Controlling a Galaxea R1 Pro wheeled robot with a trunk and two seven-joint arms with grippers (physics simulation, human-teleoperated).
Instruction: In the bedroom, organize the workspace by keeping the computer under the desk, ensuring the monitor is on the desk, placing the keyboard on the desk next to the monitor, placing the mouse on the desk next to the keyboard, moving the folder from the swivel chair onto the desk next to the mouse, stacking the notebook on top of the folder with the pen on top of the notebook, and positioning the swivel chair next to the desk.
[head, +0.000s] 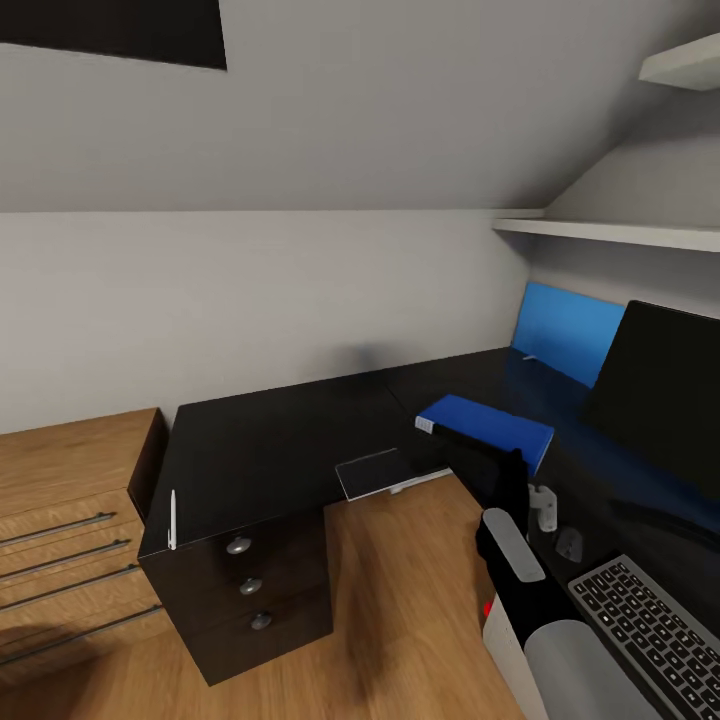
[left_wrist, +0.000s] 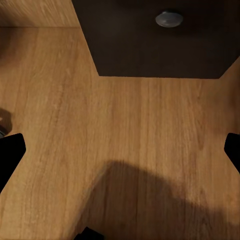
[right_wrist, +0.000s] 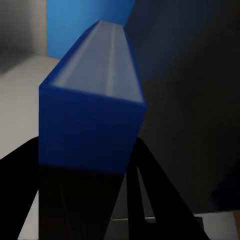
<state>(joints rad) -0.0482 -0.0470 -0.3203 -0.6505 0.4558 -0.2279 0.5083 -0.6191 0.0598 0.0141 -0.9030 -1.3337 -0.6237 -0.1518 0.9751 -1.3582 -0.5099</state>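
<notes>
Your right gripper (head: 478, 452) has the blue folder (head: 488, 424) clamped between its fingers, holding it over the desk (head: 270, 440) at the inner corner of the L. In the right wrist view the folder (right_wrist: 92, 115) sits between the two black fingers (right_wrist: 150, 200), white page edges facing the cam. The monitor (head: 660, 385) stands on the desk's right wing w/ the keyboard (head: 650, 625) in front of it and the mouse (head: 569, 543) just beside the keyboard's far end. The notebook (head: 372, 472) lies flat at the desk's near edge by the inner corner. The pen (head: 172, 520) lies at the left front corner, above the drawer unit (head: 245, 590). Your left gripper (left_wrist: 120, 150) is wide open, nothing held, over wood floor (left_wrist: 100, 125) near a drawer knob (left_wrist: 168, 19).
</notes>
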